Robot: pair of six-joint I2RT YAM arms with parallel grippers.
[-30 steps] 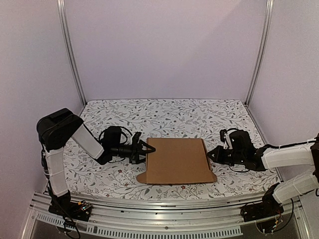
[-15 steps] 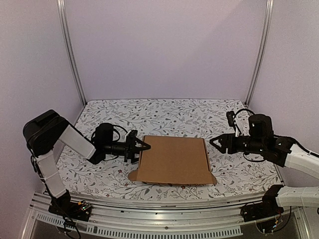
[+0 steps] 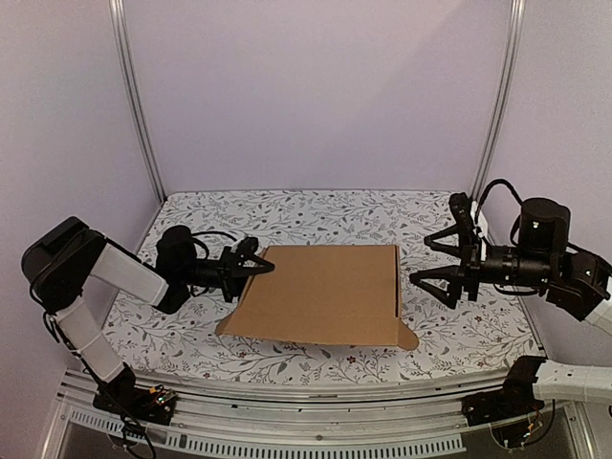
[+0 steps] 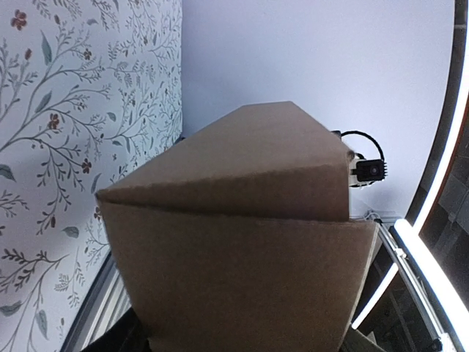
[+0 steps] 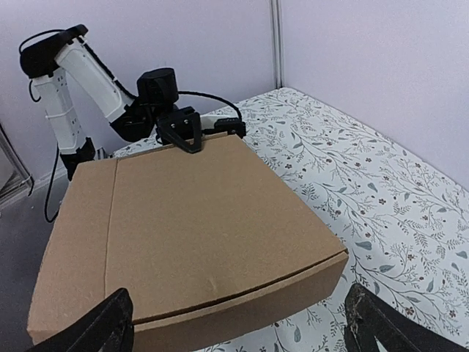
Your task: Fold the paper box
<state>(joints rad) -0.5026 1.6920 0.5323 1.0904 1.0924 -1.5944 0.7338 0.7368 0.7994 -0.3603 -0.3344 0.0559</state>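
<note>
The paper box (image 3: 325,292) was held above the middle of the tabletop (image 3: 316,215), folded into a flat, rectangular mailer of plain brown corrugated cardboard. Its top face was smooth and matte. In the right wrist view a straight crease ran across that face near one end. A thin dark seam ran along the side wall where the lid met the base. A small rounded tab (image 3: 409,337) stuck out at its near right corner and hung above the cloth. In the left wrist view the box filled most of the frame, and one cut edge showed a fine wavy line.

The left gripper (image 3: 251,268) was closed on the box's left edge near the rear corner, with one black finger on top of the lid. That side of the box was raised.

The right gripper (image 3: 421,263) stood wide open just beside the box's right edge and did not touch it. Its two dark, tapered fingers (image 5: 102,326) splayed apart on either side.

The tabletop was covered in a white cloth printed with thin grey branches, leaves and small red flowers.
</note>
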